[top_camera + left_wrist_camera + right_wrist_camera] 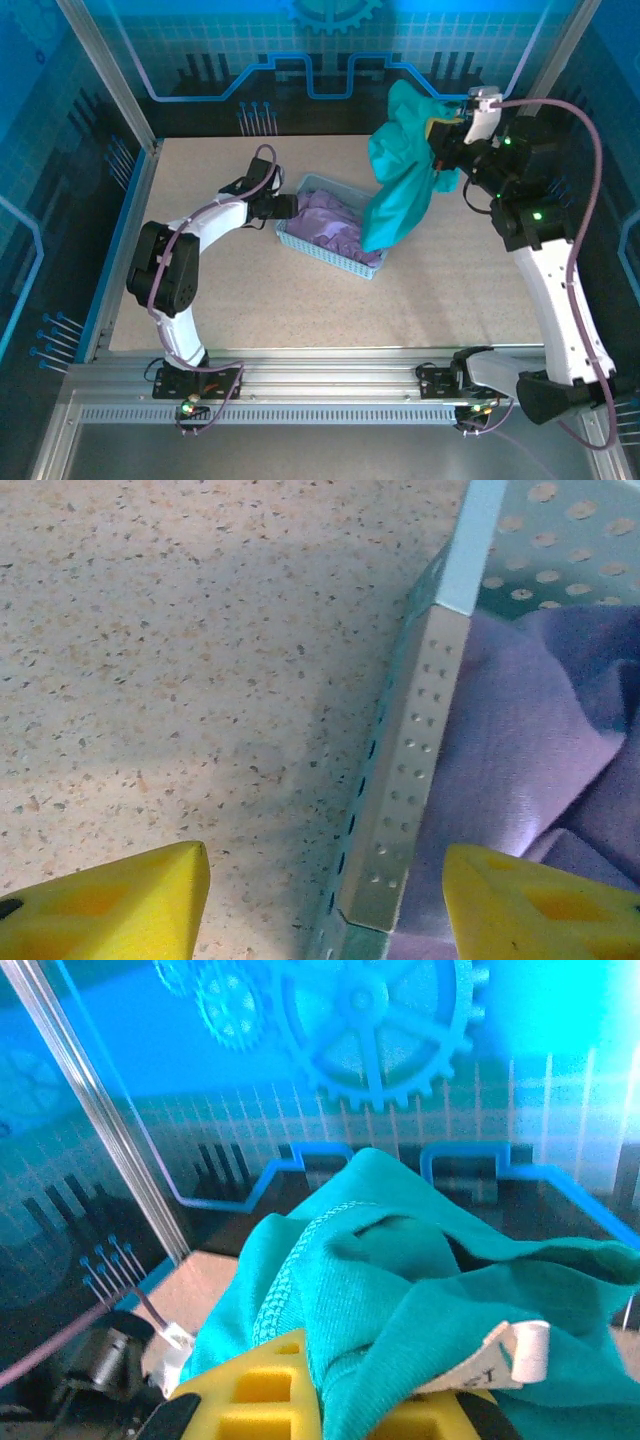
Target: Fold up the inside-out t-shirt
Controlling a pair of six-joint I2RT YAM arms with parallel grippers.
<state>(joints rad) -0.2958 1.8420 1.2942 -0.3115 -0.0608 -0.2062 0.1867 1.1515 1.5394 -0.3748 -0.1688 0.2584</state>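
The teal-green inside-out t-shirt (400, 180) hangs bunched in the air at the back right, its lower end draping over the basket's right side. My right gripper (440, 140) is shut on its upper part. In the right wrist view the teal fabric (420, 1260) spills over the yellow fingers (250, 1390), with a seam showing and the white tag (510, 1355) at the right. My left gripper (283, 207) sits low at the basket's left end. In the left wrist view its jaws (325, 900) stand open astride the basket wall (415, 770), one fingertip over the table and one over the purple cloth.
A light-blue perforated basket (330, 258) sits mid-table holding a lavender-purple cloth (335, 225), which also lies inside the wall in the left wrist view (520, 740). The speckled tabletop (450, 290) lies bare to the front and right. Enclosure panels and aluminium posts ring the table.
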